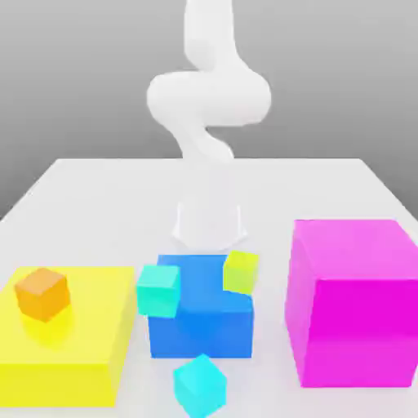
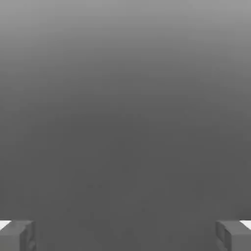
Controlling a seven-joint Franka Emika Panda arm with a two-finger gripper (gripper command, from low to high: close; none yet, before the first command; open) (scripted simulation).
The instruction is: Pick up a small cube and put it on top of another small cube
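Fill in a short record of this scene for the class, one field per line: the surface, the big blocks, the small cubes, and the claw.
surface: white table
big blocks: yellow block, blue block, magenta block
small cubes: orange cube on the yellow block; green-teal cube and lime cube at the blue block's upper corners; cyan cube on the table before the blue block
claw: claw open, nothing between its fingers

Bright even light, faint soft shadows, slightly blurry render

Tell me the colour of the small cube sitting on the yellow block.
Orange small cube, seen best in the exterior view.
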